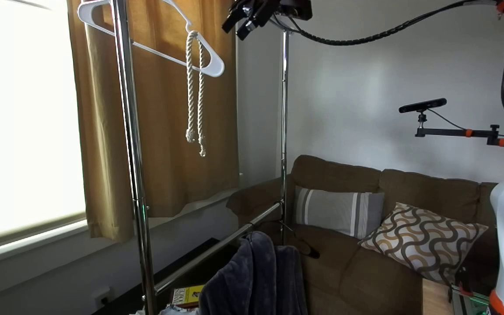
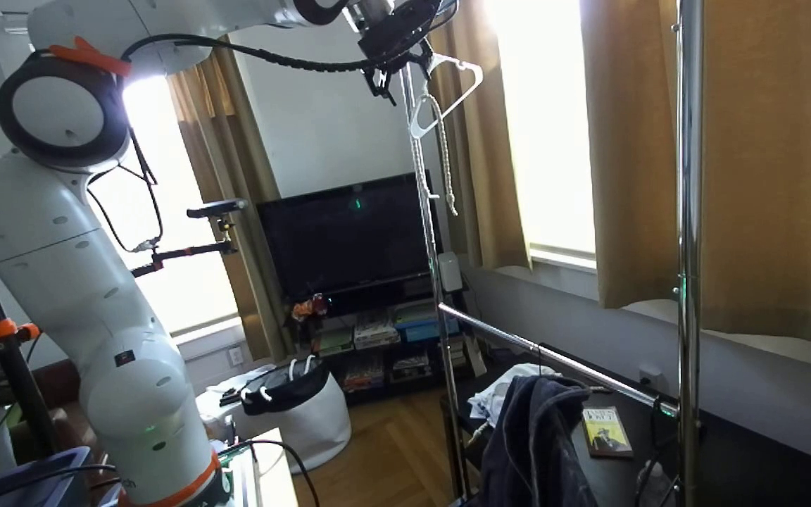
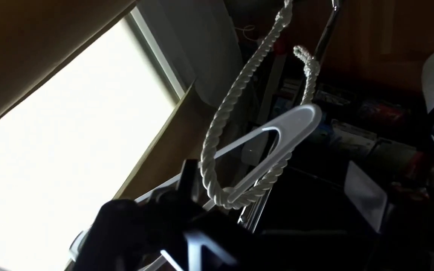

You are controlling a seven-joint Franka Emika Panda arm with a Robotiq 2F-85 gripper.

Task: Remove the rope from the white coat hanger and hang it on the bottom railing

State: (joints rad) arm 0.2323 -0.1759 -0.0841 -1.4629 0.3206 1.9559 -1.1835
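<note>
The white rope (image 1: 190, 87) is draped over the sloping arm of the white coat hanger (image 1: 215, 68), near its end, with both knotted ends hanging down. Rope (image 2: 445, 155) and hanger (image 2: 417, 128) also show in an exterior view. In the wrist view the rope (image 3: 214, 130) loops around the hanger arm (image 3: 300, 118). My gripper (image 1: 234, 31) is open and empty, high beside the hanger; it also shows in an exterior view (image 2: 404, 79). In the wrist view its fingers (image 3: 271, 180) stand apart, the left one close to the rope's bend. The bottom railing (image 1: 215, 249) is far below, also seen here (image 2: 497, 331).
A dark blue cloth (image 1: 252, 275) hangs on the bottom railing. Chrome upright poles (image 1: 131, 153) (image 2: 688, 211) bound the rack. Tan curtains (image 1: 173, 131) and a window are behind the hanger. A brown couch (image 1: 335, 170) stands nearby. A yellow book (image 2: 606, 431) lies on a black surface below.
</note>
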